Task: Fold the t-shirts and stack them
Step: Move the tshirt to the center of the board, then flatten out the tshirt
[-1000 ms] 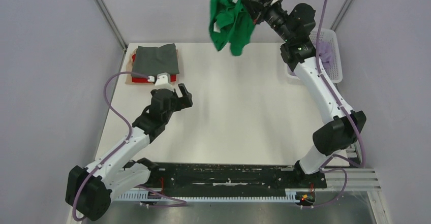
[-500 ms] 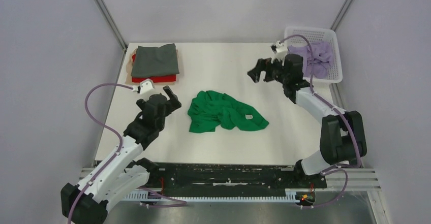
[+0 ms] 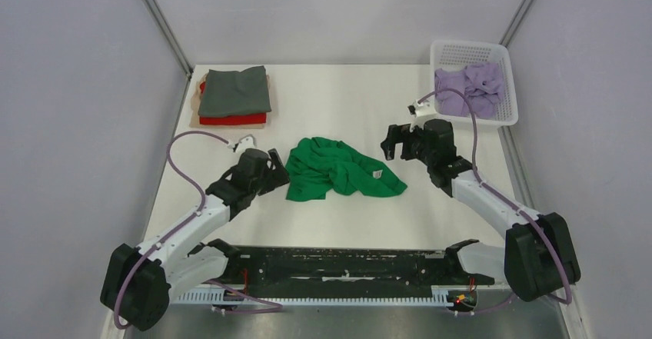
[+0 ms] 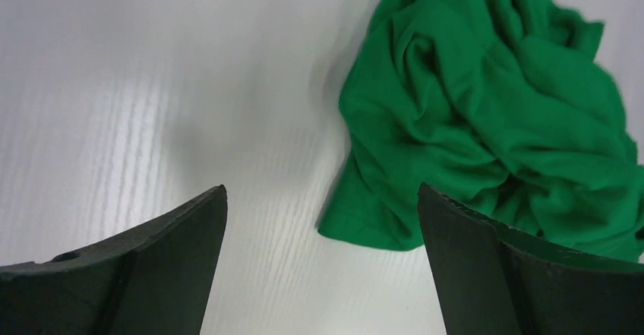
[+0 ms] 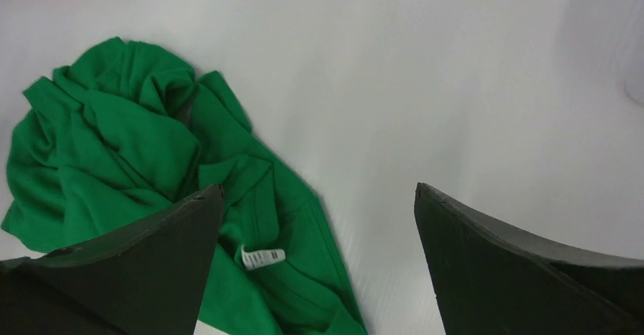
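Note:
A bright green t-shirt (image 3: 338, 168) lies crumpled in the middle of the table, with its white label (image 5: 262, 257) showing near its right end. My left gripper (image 3: 275, 171) is open, low over the table just left of the shirt's near-left edge (image 4: 364, 225). My right gripper (image 3: 396, 143) is open just beyond the shirt's right end and holds nothing. A folded dark grey t-shirt (image 3: 234, 89) tops a stack at the back left. A red one (image 3: 238, 118) lies under it, and a tan one (image 3: 194, 114) shows at the bottom. Lilac t-shirts (image 3: 473, 87) lie in the basket.
The white mesh basket (image 3: 473, 45) stands at the back right corner of the table. Grey walls close in the left, right and back. The arms' black base rail (image 3: 346, 266) runs along the near edge.
The right gripper held the green t-shirt high at the back. It let go, the shirt dropped to the table's middle, and the gripper came down beside it. The left gripper moved down, to the shirt's edge.

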